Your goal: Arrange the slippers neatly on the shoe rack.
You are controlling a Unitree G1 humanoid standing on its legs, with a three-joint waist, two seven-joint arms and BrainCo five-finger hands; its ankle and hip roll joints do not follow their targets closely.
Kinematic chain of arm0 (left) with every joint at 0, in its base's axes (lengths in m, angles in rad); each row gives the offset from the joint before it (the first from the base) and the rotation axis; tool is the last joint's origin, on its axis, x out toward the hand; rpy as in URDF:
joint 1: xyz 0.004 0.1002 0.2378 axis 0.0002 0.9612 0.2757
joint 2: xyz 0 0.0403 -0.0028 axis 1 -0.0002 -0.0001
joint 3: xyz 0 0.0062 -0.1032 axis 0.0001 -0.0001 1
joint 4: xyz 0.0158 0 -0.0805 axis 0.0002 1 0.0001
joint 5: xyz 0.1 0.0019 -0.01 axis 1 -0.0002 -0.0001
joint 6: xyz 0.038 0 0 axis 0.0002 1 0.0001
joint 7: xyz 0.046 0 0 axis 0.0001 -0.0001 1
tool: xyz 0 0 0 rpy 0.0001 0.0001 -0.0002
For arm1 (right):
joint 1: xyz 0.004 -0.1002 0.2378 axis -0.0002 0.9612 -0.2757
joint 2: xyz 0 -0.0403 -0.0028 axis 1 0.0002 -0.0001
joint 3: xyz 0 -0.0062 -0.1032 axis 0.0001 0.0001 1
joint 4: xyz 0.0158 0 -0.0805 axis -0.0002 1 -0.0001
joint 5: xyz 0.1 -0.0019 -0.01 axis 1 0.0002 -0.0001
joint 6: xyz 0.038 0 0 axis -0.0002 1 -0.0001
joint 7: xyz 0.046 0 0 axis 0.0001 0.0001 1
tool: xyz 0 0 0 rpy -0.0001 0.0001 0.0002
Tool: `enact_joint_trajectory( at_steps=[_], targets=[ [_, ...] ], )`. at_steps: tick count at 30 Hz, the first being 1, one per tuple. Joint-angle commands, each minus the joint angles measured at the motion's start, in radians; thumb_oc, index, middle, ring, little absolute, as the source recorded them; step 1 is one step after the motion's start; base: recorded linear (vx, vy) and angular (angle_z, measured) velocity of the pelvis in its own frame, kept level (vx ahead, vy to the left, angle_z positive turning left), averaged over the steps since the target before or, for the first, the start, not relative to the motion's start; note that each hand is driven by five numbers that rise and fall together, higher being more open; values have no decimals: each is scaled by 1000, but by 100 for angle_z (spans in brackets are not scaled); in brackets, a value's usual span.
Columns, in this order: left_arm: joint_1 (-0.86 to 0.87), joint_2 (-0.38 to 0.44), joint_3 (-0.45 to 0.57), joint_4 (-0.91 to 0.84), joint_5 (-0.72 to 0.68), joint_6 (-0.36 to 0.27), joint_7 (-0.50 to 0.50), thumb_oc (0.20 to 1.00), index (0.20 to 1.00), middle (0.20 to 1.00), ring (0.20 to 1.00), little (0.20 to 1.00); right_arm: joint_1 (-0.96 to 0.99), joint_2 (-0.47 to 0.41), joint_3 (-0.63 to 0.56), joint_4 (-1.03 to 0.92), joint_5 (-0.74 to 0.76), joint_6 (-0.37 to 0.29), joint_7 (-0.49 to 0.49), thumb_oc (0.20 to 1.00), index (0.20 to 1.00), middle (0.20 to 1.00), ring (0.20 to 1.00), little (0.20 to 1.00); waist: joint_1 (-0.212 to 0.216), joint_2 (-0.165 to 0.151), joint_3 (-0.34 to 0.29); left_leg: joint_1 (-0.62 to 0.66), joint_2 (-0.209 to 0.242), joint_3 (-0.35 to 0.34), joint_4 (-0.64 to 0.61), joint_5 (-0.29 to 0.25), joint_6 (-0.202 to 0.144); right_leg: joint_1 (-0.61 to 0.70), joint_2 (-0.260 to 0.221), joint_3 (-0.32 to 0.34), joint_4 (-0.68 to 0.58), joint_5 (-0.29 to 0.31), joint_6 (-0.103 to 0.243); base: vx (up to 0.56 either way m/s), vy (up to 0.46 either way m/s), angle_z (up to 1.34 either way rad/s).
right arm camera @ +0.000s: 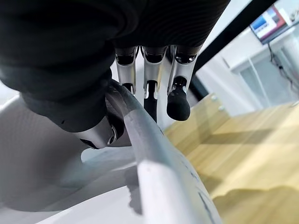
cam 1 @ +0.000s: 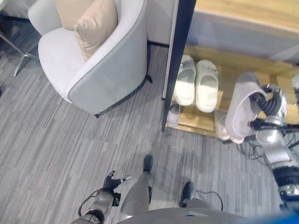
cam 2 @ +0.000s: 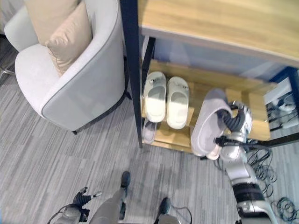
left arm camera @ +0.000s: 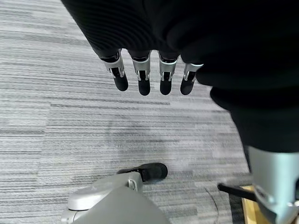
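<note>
right hand fingers pinching grey slipper rim, held above shoe rack beside white slippers | left hand fingers relaxed, idle | risk: thin pinch slipping, crooked landing

White slippers fill the shelf's left; right lies bare.

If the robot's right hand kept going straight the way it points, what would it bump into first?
Probably the back of the shoe rack. The right hand, shut on a grey slipper, points at the bare board right of the white slippers. Depth is hard to judge.
</note>
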Motion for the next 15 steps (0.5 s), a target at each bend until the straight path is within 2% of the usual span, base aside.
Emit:
enact_joint_trajectory(
  at_steps=[1,5,8,12,15],
  targets=[
    [-32,-16,25,85,34,1,-19,1000,1000,1000,1000,1000,-32,-65,-34,-49,-2,-70,30,200,200,200,200,200,-1,33,-5,95,30,-10,6,-184,-15,-26,-1,43,10,13,11,44,-9,-4],
    [16,-9,68,99,42,9,-32,1000,1000,1000,1000,1000,69,-27,-50,-66,21,-90,85,200,200,200,200,200,-1,23,-49,156,37,-10,6,-202,-7,23,15,46,19,-10,5,33,-11,-1],
    [30,-5,90,102,25,10,-29,1000,1000,1000,1000,1000,100,-6,-55,-73,52,-102,100,200,200,200,200,200,4,18,-54,169,44,-15,6,-194,-12,43,23,38,32,-24,-2,-17,-17,0],
    [24,-11,98,93,15,9,-22,1000,1000,1000,1000,1000,216,31,-107,-103,101,-129,126,200,200,200,200,200,-2,14,-56,149,48,-50,17,-185,-30,65,20,-65,52,-43,-14,-80,-9,56],
    [47,-22,106,97,26,12,-26,1000,1000,1000,1000,1000,253,65,-93,-121,115,-136,170,200,200,200,200,200,-18,20,-49,139,33,-8,117,-237,-4,61,-2,-40,92,-36,-8,-29,211,46]
  ],
)
